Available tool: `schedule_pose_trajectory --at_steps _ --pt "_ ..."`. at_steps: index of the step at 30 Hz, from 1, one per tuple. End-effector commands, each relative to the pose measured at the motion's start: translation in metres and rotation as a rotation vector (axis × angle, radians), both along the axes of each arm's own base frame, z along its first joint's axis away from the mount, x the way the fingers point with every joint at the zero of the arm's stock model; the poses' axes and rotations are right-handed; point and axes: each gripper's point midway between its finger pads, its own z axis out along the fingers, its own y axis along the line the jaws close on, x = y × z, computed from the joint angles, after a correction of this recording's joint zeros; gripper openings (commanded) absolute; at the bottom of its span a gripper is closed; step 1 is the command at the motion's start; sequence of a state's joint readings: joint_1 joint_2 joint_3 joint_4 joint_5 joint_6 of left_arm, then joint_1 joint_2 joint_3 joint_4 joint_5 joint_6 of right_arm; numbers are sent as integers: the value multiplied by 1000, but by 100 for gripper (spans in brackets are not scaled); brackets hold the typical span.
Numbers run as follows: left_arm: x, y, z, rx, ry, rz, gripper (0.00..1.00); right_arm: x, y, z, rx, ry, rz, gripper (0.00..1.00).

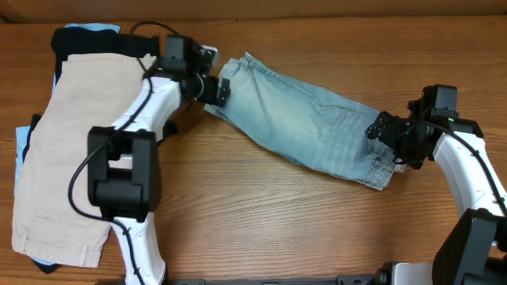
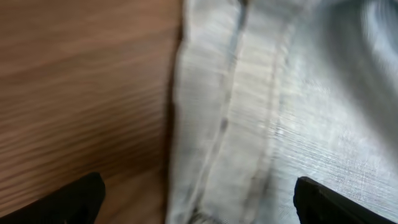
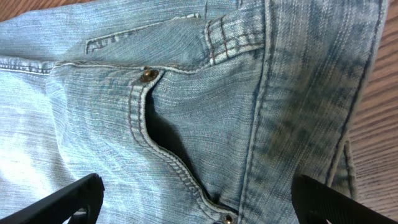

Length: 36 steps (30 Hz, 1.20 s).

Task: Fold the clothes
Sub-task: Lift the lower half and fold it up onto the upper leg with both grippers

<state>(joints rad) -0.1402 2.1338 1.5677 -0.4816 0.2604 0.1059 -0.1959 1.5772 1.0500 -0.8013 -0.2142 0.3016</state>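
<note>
The light-blue denim shorts (image 1: 305, 120) lie folded lengthwise, slanting across the table's middle. My left gripper (image 1: 219, 91) is open at their upper-left end; in the left wrist view its fingers straddle the cuffed hem (image 2: 230, 124). My right gripper (image 1: 383, 131) is open over the lower-right waist end; the right wrist view shows a front pocket with rivets (image 3: 155, 118) between its fingers. Beige shorts (image 1: 71, 150) lie on a pile at the left, over black (image 1: 87, 39) and pale-blue garments (image 1: 20, 154).
The wooden table (image 1: 277, 229) runs under everything. The left arm's base (image 1: 176, 281) stands beside the clothes pile. The right arm (image 1: 475, 174) comes in from the right edge.
</note>
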Motion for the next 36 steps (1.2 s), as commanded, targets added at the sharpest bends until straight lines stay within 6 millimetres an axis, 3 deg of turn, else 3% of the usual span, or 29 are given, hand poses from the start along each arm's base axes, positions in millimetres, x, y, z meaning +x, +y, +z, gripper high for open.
schedule_pose_trajectory --at_steps 1,8,10,12,14,15,16,21,24,27,28,32,36 --pt "0 -15 -13 28 2 -51 100 9 0 16 -4 -56 15 100" --pt "-11 -19 -49 41 89 -45 99 9 0 16 -4 -57 15 100" --pt "-15 -20 -55 44 110 -48 89 9 0 16 -4 -57 15 100" --pt "-18 -20 -56 43 128 -42 70 9 0 16 -4 -57 15 100" --pt "-23 -19 -55 38 154 -19 26 9 0 16 -3 -57 15 100" --pt "-25 -17 -55 33 172 6 11 9 0 16 -3 -57 15 100" --pt "-28 -12 -54 28 204 55 4 9 0 16 -1 -58 15 100" --pt "-53 14 -59 9 397 290 4 3 -1 13 12 -19 -35 93" --pt "-71 28 -62 15 491 364 6 -7 -11 7 -20 34 -98 88" --pt "-88 40 -63 41 562 388 13 -13 -22 -3 -44 65 -126 86" --pt "-92 45 -64 59 578 397 17 -14 -25 -6 -50 69 -136 86" --pt "-103 58 -65 129 606 404 65 -3 -40 -19 -59 45 -146 86" --pt "-103 57 -61 135 610 382 79 13 -31 -32 -18 2 -56 86"
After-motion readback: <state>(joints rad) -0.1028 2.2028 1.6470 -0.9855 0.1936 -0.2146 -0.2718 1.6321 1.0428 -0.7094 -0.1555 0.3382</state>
